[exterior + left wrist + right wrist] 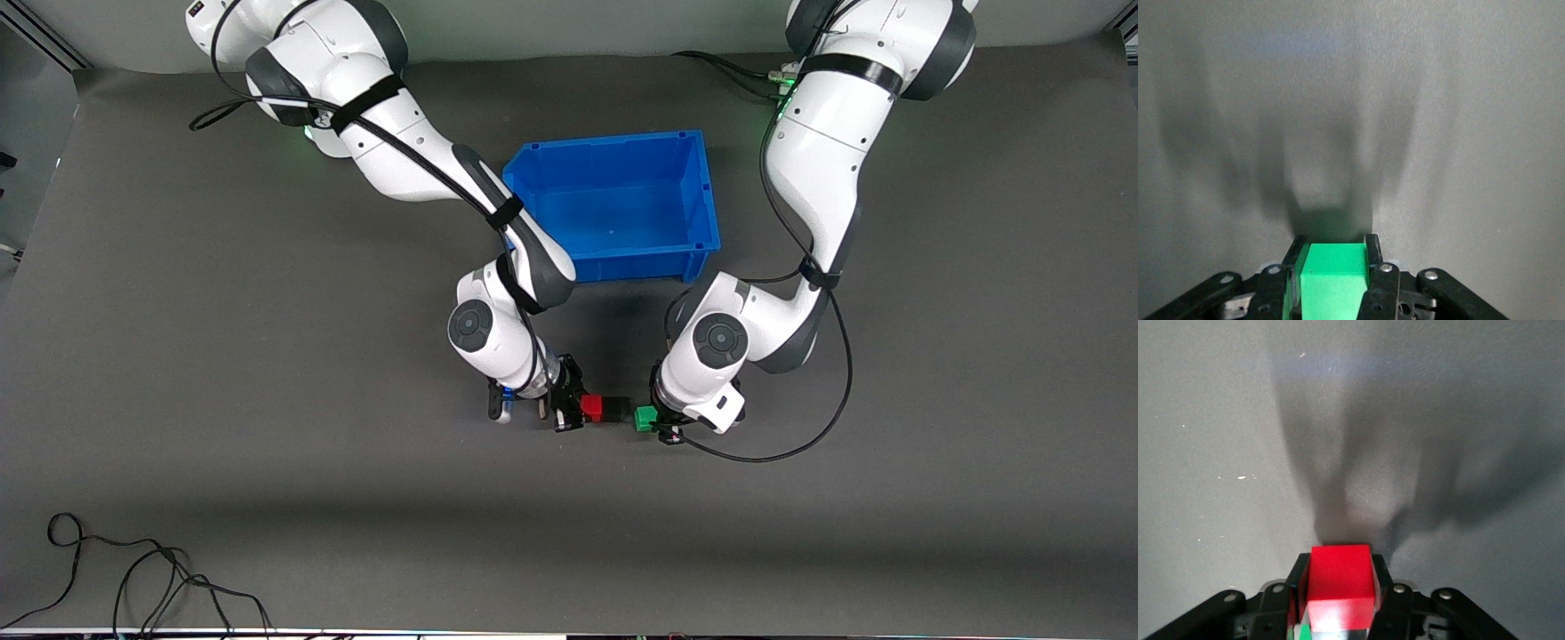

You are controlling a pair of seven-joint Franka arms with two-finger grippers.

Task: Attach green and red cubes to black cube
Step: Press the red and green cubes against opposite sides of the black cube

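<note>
Front view shows your right gripper [576, 410] clenching the small matte red cube [592, 408], left gripper [659, 421] clenching the matching green cube [645, 418]. Between both jaws sits the tiny matte black cube [616, 411]; press inward squarely, faces flush.

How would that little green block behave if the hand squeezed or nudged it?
The green cube looks rigid: its edges stay crisp between the left hand's fingers. Flat faces suggest it would slide rather than roll. Being so small, it is probably light.

both hands [569, 406] [662, 425] clamped, facing inward
</note>
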